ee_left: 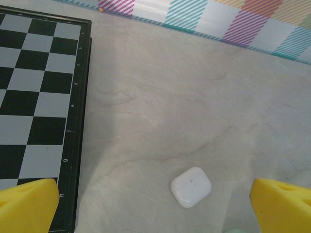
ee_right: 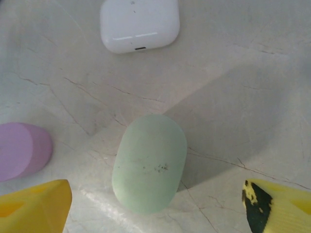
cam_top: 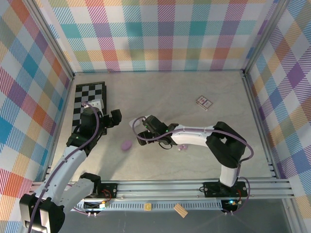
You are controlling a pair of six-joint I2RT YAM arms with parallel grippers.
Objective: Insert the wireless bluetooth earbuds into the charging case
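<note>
Between the spread fingers of the right gripper point(ee_right: 155, 208), untouched: closed mint-green charging case point(ee_right: 149, 162), flat on the table point(ee_right: 252, 73). Probably light, hard, slick; best pinched across the narrow sides. Beyond, white case point(ee_right: 139, 24). Left gripper point(ee_left: 155, 206) likewise agape. Possible lilac earbud point(cam_top: 182, 146) beside right forearm, too small to confirm.

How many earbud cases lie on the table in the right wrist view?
3. A white case at the top, a pale green case in the middle, a purple case at the left edge. Others may be hidden outside this view.
</note>
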